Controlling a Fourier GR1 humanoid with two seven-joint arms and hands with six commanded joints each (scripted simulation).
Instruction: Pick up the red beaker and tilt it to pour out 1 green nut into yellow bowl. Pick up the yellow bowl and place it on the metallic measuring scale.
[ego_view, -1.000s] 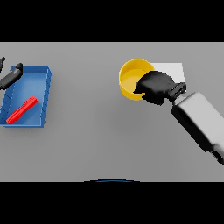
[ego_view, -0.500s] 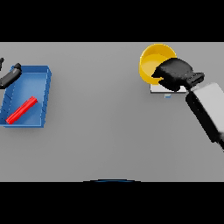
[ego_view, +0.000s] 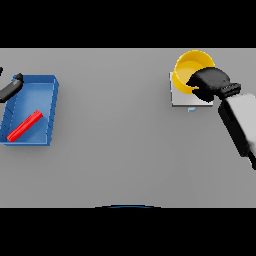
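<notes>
In the upper right of the frame the right hand (ego_view: 209, 83) has its fingers curled round the rim of the yellow bowl (ego_view: 190, 68), which sits over the metallic measuring scale (ego_view: 181, 98). At the left edge the left hand (ego_view: 12, 86) shows beside a blue tray (ego_view: 49, 111) holding a red beaker (ego_view: 24, 125) lying on its side; I cannot tell how its fingers are set.

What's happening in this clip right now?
The robot's right hand has its fingers curled on the rim of the yellow bowl and holds it over the metallic measuring scale at the table's far right; whether the bowl rests on the scale cannot be told. The left hand sits idle at the far left edge, by the blue tray, where a red object lies. No green nut is visible in the bowl from this view.
</notes>
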